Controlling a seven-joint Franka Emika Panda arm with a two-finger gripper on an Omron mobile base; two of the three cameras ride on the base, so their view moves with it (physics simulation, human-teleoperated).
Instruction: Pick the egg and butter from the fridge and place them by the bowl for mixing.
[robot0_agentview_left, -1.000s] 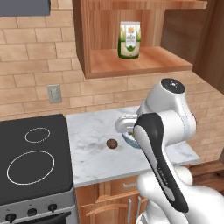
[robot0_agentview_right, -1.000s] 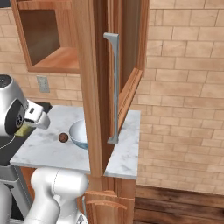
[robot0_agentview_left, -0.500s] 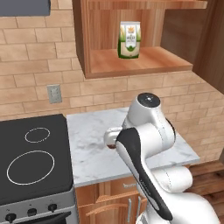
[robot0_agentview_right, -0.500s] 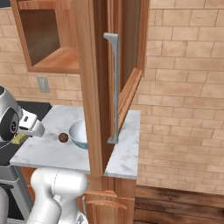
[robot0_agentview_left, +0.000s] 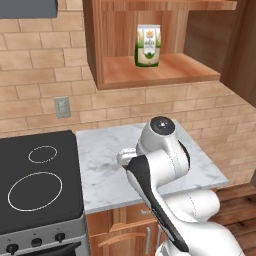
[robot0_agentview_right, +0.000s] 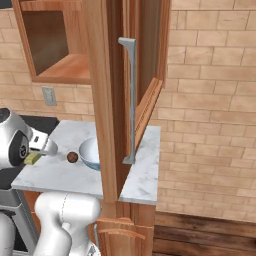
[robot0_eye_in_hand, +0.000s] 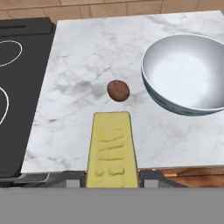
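My gripper (robot0_eye_in_hand: 112, 178) is shut on the butter (robot0_eye_in_hand: 112, 148), a pale yellow block that sticks out forward between the jaws. It hangs over the marble counter (robot0_eye_in_hand: 83, 52), just short of the brown egg (robot0_eye_in_hand: 118, 90). The egg lies on the counter, close to the left of the blue bowl (robot0_eye_in_hand: 188, 74). In the right base view the gripper (robot0_agentview_right: 39, 150) with the butter (robot0_agentview_right: 33, 158) is left of the egg (robot0_agentview_right: 72, 157) and the bowl (robot0_agentview_right: 90, 152). The fridge is out of view.
A black stovetop (robot0_eye_in_hand: 13, 87) borders the counter on the left. A tall wooden cabinet door with a grey handle (robot0_agentview_right: 131, 100) hangs open above the counter. A green-and-white bag (robot0_agentview_left: 148, 45) stands on the open shelf above. A wall outlet (robot0_agentview_left: 62, 106) is behind.
The arm has swung left and down over the counter. The hand with the butter has dropped lower, to the left of the egg. The grip stays shut.
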